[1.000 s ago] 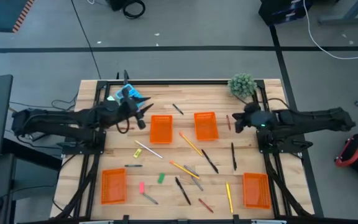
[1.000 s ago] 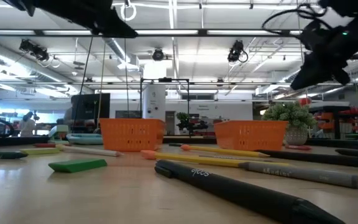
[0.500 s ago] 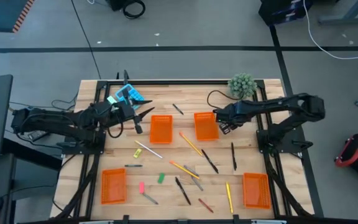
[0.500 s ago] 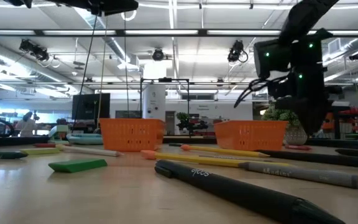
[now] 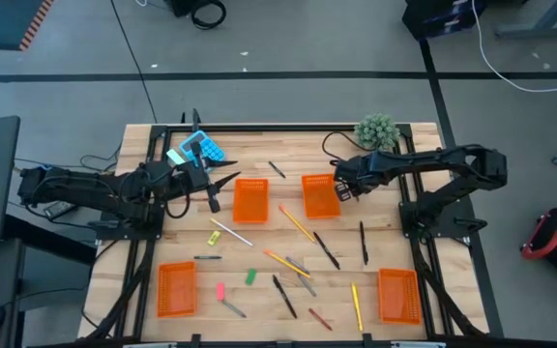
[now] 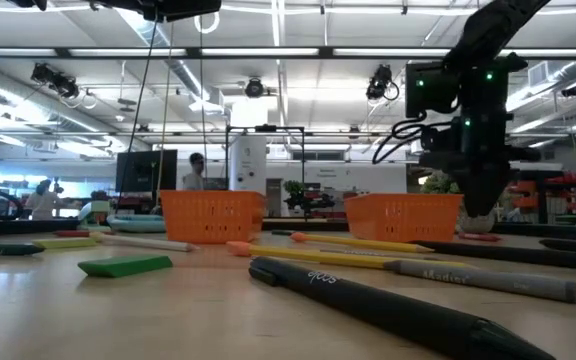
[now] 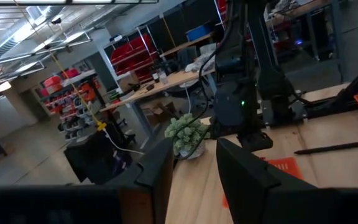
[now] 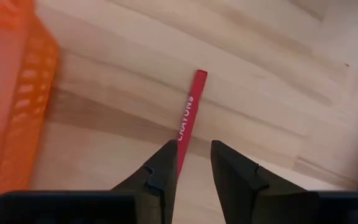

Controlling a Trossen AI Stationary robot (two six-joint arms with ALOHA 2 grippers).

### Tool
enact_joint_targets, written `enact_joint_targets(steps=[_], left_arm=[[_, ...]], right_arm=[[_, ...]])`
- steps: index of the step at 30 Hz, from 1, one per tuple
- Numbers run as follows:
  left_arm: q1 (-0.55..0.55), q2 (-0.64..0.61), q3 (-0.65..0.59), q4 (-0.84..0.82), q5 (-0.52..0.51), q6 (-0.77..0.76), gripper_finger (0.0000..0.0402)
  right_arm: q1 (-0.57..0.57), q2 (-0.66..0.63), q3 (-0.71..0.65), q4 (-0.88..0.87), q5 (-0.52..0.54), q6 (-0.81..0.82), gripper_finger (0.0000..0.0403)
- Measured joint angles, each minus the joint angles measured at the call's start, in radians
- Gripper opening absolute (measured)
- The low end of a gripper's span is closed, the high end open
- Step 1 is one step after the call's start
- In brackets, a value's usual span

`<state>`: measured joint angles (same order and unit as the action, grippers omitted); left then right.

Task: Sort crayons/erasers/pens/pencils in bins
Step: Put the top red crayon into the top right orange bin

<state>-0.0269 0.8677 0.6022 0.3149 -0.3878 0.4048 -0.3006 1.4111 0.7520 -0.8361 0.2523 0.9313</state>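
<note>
Since a second back, right gripper [image 8: 188, 163] swings in beside the orange bin [image 8: 8, 93]; fingers parted, empty, I see red crayon [image 8: 189, 119] lengthwise straight ahead. Left gripper [image 7: 191, 163] parted, empty, far off.

Two dark robot arms reach inward over the table's far half.
The left gripper [image 5: 222, 179] hangs level above the surface, fingers [image 7: 244, 174] parted. The right arm bends sharply, its right gripper [image 8: 191, 163] aimed straight down, fingers slightly apart.
</note>
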Motion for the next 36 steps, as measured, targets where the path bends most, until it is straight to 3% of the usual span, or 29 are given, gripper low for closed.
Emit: enact_joint_targets(steps=[22,36], left_arm=[[-0.017,0.0,0.0,-0.03,0.0,-0.026,0.0131],[-0.017,0.0,0.0,-0.04,0.0,-0.059,0.0126]], right_arm=[[0.077,0.048,-0.041,0.106,0.136,0.134,0.0104],[0.134,0.055,-0.138,0.183,0.143,0.231,0.0103]])
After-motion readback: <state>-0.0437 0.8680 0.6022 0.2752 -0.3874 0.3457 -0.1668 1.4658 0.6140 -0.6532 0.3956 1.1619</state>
